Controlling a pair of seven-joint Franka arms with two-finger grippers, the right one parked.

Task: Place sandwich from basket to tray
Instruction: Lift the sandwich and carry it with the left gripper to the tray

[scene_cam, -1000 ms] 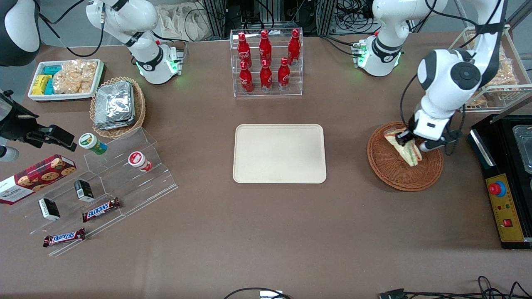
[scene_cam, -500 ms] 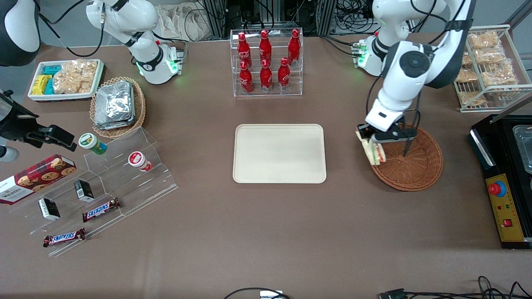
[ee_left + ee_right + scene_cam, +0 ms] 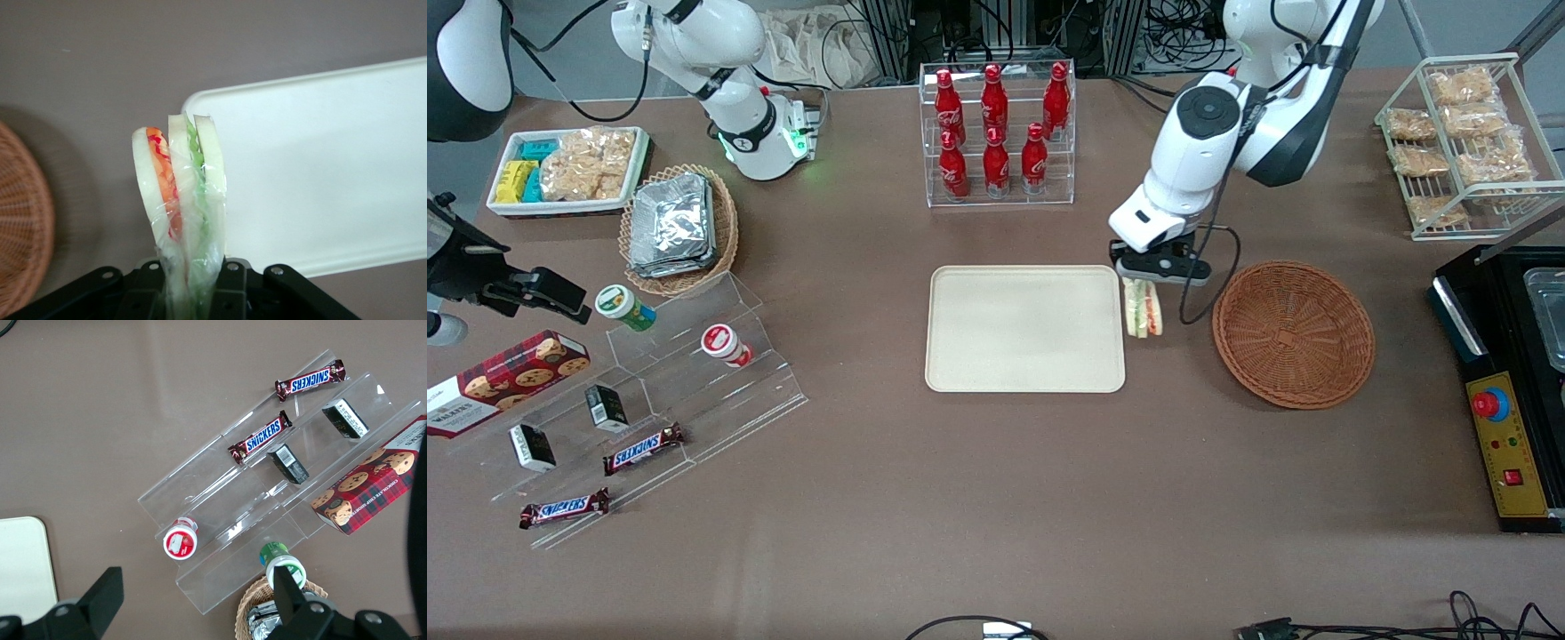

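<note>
Item 1, gripper: your left arm's gripper hung above the table between the tray and the basket, at the tray's edge toward the working arm's end. Its fingers were clamped on the wrapped end of the sandwich, one at each flat side of it.

Item 2, sandwich: you held it off the table, hanging from the fingers with its free end pointing away from them. It was a clear-wrapped wedge of three pale bread slices seen edge-on. Orange and red filling sat between one outer slice and the middle slice, green leaf between the middle slice and the other outer slice. The film bunched and creased where the fingers pinched it. In the front view the wedge hung just beside the tray's rim, nearer to the front camera than the fingers.

Item 3, tray: flat, cream-beige, rectangular with rounded corners and a low rim. Its corner lay past the sandwich's free end, on the table below the fingers.

Item 4, basket: round, shallow, brown wicker. It lay apart from the fingers, toward the working arm's end of the table, and you could see its rim to one side of the sandwich.
</note>
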